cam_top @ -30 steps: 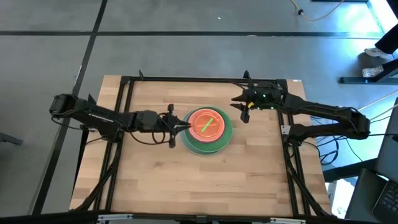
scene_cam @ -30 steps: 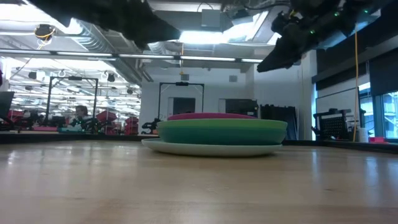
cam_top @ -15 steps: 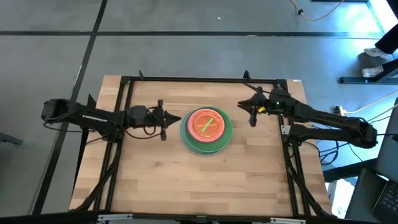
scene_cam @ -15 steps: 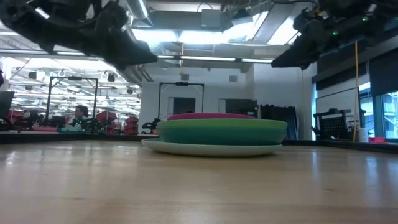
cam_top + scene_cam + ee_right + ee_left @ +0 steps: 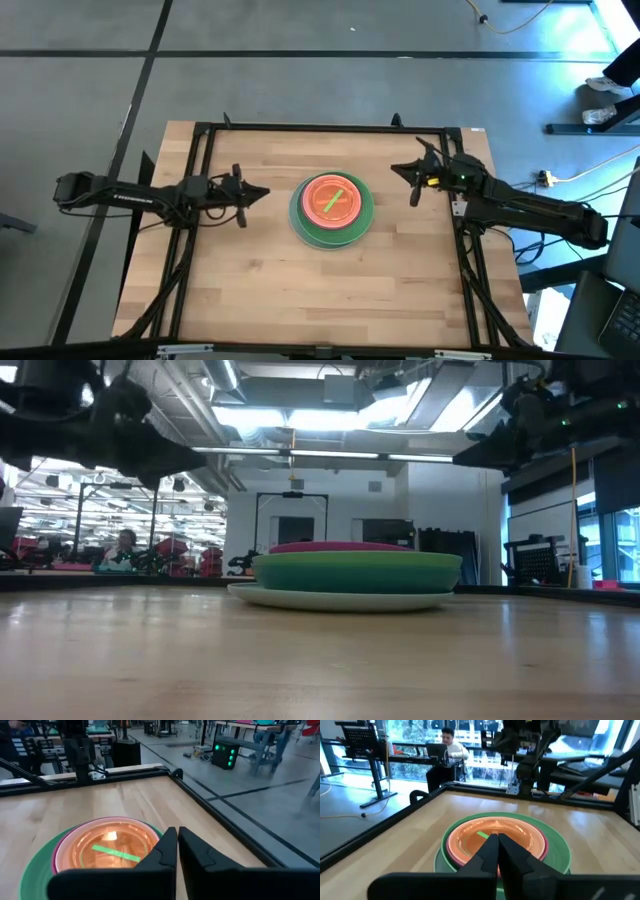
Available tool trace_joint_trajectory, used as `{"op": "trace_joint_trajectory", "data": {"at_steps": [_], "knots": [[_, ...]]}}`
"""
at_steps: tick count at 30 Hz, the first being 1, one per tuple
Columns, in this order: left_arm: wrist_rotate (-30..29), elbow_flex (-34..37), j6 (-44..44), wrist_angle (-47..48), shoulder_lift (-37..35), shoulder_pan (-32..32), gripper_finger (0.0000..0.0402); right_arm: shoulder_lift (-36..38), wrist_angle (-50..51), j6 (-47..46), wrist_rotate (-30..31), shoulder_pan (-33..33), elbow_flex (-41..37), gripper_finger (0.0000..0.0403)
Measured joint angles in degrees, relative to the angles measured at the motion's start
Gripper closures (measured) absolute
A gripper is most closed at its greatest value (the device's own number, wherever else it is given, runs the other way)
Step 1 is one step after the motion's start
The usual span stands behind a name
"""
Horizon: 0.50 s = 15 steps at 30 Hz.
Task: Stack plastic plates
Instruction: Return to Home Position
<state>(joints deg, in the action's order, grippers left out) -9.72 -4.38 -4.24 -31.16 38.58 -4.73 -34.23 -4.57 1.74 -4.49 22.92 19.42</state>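
The plastic plates stand in one stack (image 5: 332,208) at the table's middle: an orange plate (image 5: 492,836) with a lime strip on top, a pink rim under it, wide green and teal plates (image 5: 355,573) below, and a pale plate (image 5: 340,598) on the wood. My left gripper (image 5: 263,192) hangs shut and empty left of the stack, pointing at it; it also shows in the left wrist view (image 5: 497,839). My right gripper (image 5: 394,170) hangs shut and empty right of the stack, and shows in the right wrist view (image 5: 176,833).
A black frame (image 5: 320,128) runs along the table's far edge and down both sides. Bare wood (image 5: 320,290) lies between the stack and the near edge. A person (image 5: 447,740) sits beyond the table, in the room.
My left gripper has drawn back from the stack's left rim toward the table's left edge. My right gripper has drawn back toward the table's right edge and a little toward the near edge. The stack has not moved.
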Motion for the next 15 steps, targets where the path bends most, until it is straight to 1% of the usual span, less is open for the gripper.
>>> {"op": "trace_joint_trajectory", "data": {"at_steps": [3, 6, 9, 15], "knots": [[0.0, 2.4, -0.2, 0.0, -4.4, 0.0, 0.0400, 2.0, -2.2, -0.5, -0.1, 0.0, -2.8, 0.0400], [0.0, 4.0, -0.2, 0.6, -8.2, 0.0, 0.0397, 3.5, -3.6, -1.4, -0.1, 0.0, -4.8, 0.0399], [0.0, 3.9, -0.2, 3.5, -11.7, 0.0, 0.0398, 4.6, -4.5, -1.5, -0.1, 0.0, -6.8, 0.0398], [0.2, 3.9, -0.2, 8.5, -16.7, 0.0, 0.0399, 6.3, -9.4, -1.5, -0.1, 0.0, -11.1, 0.0402]]}}
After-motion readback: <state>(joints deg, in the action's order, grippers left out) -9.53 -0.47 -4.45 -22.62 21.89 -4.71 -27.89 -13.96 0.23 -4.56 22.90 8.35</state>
